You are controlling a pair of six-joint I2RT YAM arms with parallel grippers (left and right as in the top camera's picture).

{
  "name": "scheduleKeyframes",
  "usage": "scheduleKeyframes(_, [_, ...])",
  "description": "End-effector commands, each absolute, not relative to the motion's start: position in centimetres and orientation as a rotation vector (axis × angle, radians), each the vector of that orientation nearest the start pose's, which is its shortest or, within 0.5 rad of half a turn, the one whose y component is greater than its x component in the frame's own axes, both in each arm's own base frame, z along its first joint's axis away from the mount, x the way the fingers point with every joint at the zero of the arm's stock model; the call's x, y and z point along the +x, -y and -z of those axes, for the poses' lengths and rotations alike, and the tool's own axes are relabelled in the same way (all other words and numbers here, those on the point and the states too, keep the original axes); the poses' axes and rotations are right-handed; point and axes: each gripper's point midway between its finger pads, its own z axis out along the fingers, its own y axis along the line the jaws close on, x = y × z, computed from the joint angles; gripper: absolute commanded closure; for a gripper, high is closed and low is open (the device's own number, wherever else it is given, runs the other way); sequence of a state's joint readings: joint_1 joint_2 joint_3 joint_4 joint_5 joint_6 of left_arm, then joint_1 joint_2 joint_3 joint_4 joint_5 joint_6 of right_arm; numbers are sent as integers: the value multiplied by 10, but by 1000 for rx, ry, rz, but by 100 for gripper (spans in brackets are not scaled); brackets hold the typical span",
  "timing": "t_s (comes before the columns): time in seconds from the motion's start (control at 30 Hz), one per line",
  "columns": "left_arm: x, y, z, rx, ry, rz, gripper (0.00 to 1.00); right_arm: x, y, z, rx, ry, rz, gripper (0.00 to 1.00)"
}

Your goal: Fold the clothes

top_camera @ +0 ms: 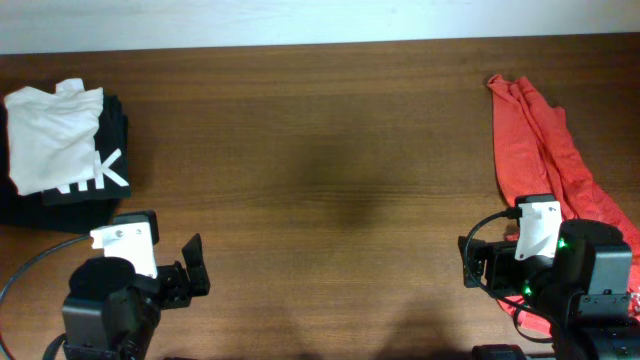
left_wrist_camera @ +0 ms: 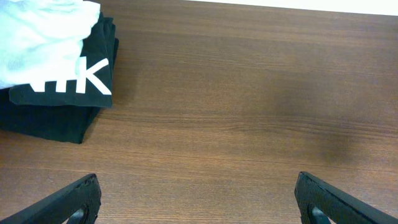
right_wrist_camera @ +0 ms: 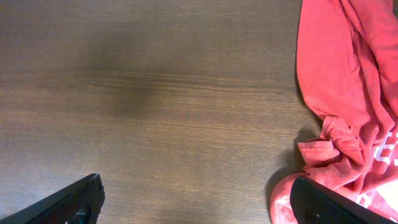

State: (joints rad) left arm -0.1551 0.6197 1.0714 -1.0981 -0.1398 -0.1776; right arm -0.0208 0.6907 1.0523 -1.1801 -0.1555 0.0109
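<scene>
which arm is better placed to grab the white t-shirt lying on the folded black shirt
Left. The white T-shirt lies on the black shirt at the left edge, just ahead of the open left gripper; the right gripper is across the wooden table, by the crumpled red shirt.

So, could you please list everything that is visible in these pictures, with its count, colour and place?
white T-shirt: one, white, far left of the table, lying on the black shirt
black shirt: one, black with large white letters, far left, folded, under the white T-shirt
red shirt: one, red, right side, crumpled in a long strip
table: one, brown wood, under everything
left arm: one, black with a white part, near edge on the left, jaws open and holding nothing
right arm: one, black with a white part, near edge on the right, over the red shirt's near end, jaws open and holding nothing
</scene>
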Motion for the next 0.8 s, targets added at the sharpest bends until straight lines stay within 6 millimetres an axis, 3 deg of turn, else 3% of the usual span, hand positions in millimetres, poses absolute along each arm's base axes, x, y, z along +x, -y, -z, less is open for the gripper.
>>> scheduleKeyframes(0.0, [195, 4, -279, -117, -2209, 19, 1, 186, -21, -251, -39, -2348, -162, 1])
scheduleKeyframes(0.17, [195, 4, -279, -117, -2209, 19, 1, 162, -17, -271, -53, -2165, -111, 1])
scheduleKeyframes(0.27, [195, 4, -279, -117, -2209, 19, 1, 163, -17, -262, -103, -2041, -76, 2])
scheduleKeyframes(0.4, [195, 4, -279, -117, -2210, 19, 1, 190, -24, -237, -141, -1813, -101, 1])
scheduleKeyframes(0.5, [195, 4, -279, -117, -2209, 19, 1, 210, -29, -230, -168, -1651, -107, 2])
scheduleKeyframes(0.57, [195, 4, -279, -117, -2209, 19, 1, 225, -29, -223, -169, -1579, -95, 2])
scheduleKeyframes(0.77, [195, 4, -279, -117, -2209, 19, 1, 245, -23, -194, -128, -1489, -50, 1])
